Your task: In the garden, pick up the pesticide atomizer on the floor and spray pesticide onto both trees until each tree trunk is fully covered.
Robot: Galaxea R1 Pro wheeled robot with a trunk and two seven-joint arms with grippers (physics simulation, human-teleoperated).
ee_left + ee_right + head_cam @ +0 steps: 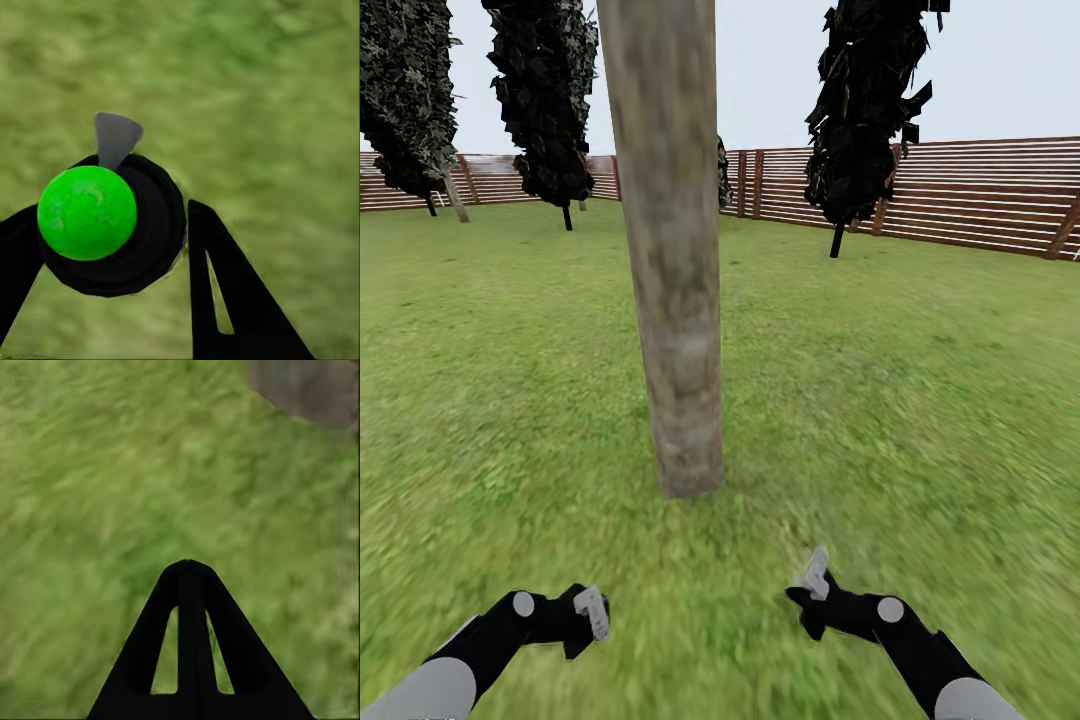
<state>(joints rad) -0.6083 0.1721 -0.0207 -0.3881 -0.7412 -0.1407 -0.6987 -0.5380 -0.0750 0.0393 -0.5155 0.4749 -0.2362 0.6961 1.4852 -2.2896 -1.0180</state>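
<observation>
While the robot faces the tree trunk (675,260) at close range, the left claw (112,247) is clamped on the pesticide atomizer (101,217), fingers (232,300) pressed to its black body, grey nozzle forward. The right claw (191,645) is closed, holding nothing. Judgement: the spraying step is in hand; raise the left arm, aim the nozzle at the trunk, sweep base to top. No mist visible yet. Count: one trunk near, one atomizer, several dark column trees (545,100) beyond the trunk, by the fence (960,195).
</observation>
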